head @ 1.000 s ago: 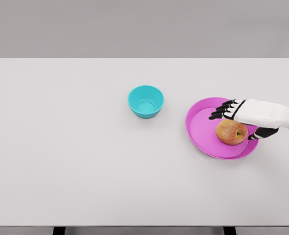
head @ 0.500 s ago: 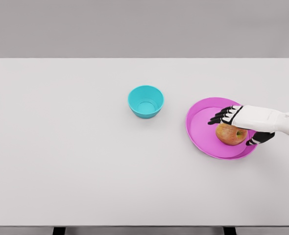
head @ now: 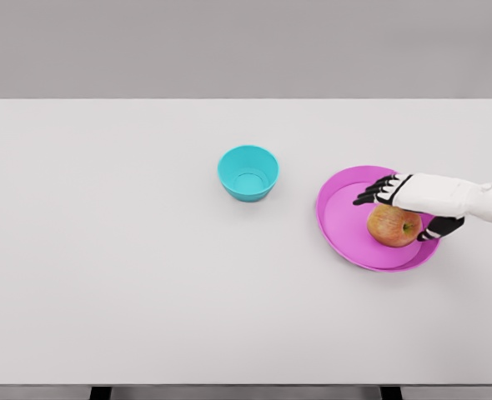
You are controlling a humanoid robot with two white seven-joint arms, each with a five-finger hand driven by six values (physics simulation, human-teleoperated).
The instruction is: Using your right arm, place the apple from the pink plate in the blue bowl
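Observation:
A red-yellow apple (head: pixel 392 227) lies on the pink plate (head: pixel 344 218) at the right of the table. My right hand (head: pixel 399 215) comes in from the right edge and hovers just over the apple's far side. Its dark fingers (head: pixel 371 195) are spread past the apple toward the left, and the thumb (head: pixel 434 231) sits at the apple's near right. The hand is open and does not close on the fruit. The blue bowl (head: pixel 248 172) stands empty to the left of the plate, near the table's middle. The left arm is out of sight.
The white table (head: pixel 129 275) stretches wide to the left and front. Its near edge runs along the bottom of the picture.
The right hand sank toward the apple, then shifted slightly up and left, with its forearm now flatter. The apple stayed on the plate.

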